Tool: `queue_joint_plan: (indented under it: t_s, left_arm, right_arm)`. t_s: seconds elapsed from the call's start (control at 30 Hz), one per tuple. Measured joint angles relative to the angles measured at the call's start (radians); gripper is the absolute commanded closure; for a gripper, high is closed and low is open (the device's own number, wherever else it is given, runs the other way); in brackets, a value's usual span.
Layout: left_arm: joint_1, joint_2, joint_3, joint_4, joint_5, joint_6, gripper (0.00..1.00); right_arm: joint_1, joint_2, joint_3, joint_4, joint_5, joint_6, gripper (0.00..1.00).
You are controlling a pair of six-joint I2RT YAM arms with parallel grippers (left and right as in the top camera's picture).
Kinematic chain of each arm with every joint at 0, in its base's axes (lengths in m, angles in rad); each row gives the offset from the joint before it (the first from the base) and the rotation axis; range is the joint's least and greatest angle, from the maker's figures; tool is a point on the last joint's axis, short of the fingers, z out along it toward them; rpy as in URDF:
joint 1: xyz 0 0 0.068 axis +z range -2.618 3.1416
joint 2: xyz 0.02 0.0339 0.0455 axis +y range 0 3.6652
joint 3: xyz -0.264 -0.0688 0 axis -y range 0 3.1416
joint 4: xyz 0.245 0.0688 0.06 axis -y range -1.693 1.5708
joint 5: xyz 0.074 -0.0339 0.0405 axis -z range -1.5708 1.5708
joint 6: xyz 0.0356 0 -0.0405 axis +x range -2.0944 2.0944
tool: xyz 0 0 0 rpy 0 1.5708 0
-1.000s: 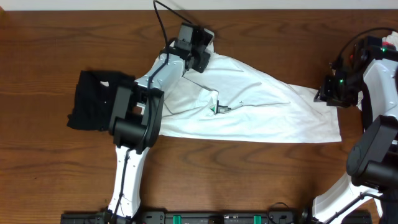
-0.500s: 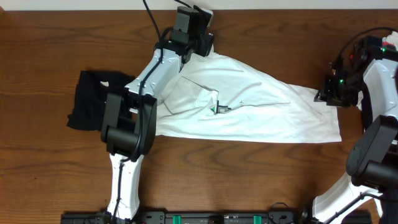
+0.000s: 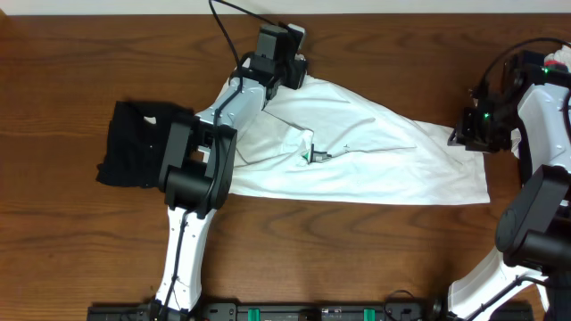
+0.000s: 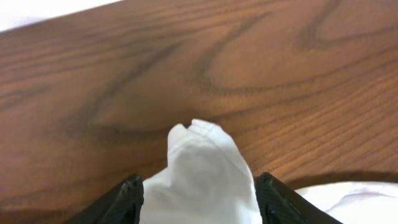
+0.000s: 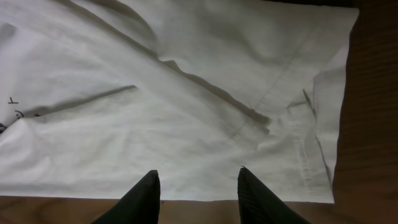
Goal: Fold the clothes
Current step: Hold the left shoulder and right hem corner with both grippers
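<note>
A corner of the white T-shirt [image 3: 357,160] is now released by the left gripper [image 4: 199,182], jaws parted (the right gripper [image 5: 198,177] is open too), but spreading is not yet done.

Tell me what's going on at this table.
Two robot arms are working on a white T-shirt that lies rumpled and partly doubled over across the wooden table. The left gripper is at the shirt's far corner, its fingers spread either side of a bunched peak of cloth rather than pinching it. The right gripper hovers open over the shirt's right end, holding nothing. A black garment lies off to the left, with neither gripper on it.
</note>
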Motion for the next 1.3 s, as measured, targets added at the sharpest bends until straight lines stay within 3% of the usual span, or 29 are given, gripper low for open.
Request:
queue_joint_plan:
  t_s: [0.6, 0.7, 0.93, 1.3]
  left_arm:
    - [0.000, 0.025, 0.000, 0.021, 0.000, -0.005, 0.51]
    - [0.000, 0.039, 0.000, 0.019, -0.001, -0.007, 0.58]
    - [0.000, 0.045, 0.000, 0.019, -0.002, -0.012, 0.92]
    - [0.000, 0.009, 0.000, -0.093, 0.000, 0.002, 0.94]
  right_arm:
    - [0.027, 0.000, 0.000, -0.004, 0.000, 0.000, 0.63]
    - [0.028, 0.000, 0.000, -0.004, 0.000, 0.000, 0.64]
    - [0.029, 0.000, 0.000, -0.009, 0.000, 0.000, 0.64]
    - [0.031, 0.000, 0.000, -0.010, 0.000, 0.000, 0.64]
